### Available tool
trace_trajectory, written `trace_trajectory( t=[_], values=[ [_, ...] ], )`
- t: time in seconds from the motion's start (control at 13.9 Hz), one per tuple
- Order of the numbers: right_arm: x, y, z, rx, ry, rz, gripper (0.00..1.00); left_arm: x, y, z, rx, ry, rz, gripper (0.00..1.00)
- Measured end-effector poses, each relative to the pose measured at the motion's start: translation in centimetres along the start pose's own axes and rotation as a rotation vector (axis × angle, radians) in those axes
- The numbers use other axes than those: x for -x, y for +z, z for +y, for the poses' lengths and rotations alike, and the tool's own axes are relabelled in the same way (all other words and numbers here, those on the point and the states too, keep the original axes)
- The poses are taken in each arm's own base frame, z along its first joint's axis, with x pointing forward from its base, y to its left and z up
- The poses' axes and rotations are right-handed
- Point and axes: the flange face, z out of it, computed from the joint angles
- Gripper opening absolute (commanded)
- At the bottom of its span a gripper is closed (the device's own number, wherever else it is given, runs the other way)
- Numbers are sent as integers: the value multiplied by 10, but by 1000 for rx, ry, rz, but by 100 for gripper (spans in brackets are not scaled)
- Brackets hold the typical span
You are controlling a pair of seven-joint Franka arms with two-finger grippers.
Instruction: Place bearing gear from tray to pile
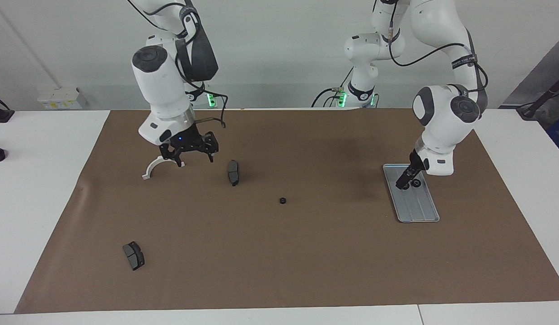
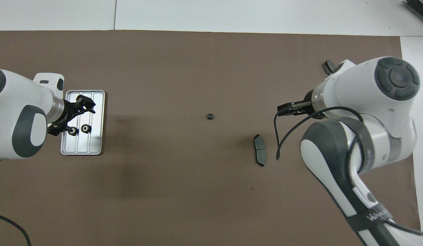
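Note:
The silver tray (image 1: 419, 212) lies toward the left arm's end of the mat; it also shows in the overhead view (image 2: 95, 143). Two small black bearing gears (image 2: 85, 128) (image 2: 72, 131) sit in it. My left gripper (image 1: 406, 179) is open and low over the tray (image 2: 78, 117), with one gear (image 1: 416, 183) beside its tip. A third gear (image 1: 282, 200) lies mid-mat. The pile is a white half-ring bracket (image 1: 154, 169) and two dark brake pads (image 1: 233, 172) (image 1: 133, 255). My right gripper (image 1: 189, 159) hangs open and empty high above the mat.
A brown mat (image 1: 279, 271) covers the table's middle, with white table around it. In the overhead view the right arm (image 2: 362, 112) hides the bracket and most of one brake pad. The other pad (image 2: 260, 150) lies beside it.

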Motion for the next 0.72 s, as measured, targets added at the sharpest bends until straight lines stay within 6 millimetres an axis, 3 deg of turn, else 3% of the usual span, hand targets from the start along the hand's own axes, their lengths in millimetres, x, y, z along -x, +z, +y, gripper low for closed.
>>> trace_trajectory(
  t=[0.14,0.29,0.36,0.72],
  values=[
    [-12,40,-22,-14,36,32,100,6,16,-23,5,-26,11,100],
    [-17,74,-50,-26,42,42,100,12,26,-31,22,-41,33,90],
    [-16,87,-72,-32,36,43,100,13,29,-31,30,-49,43,82],
    [-17,127,-195,48,19,61,100,9,47,-28,64,-60,79,72]
  ],
)
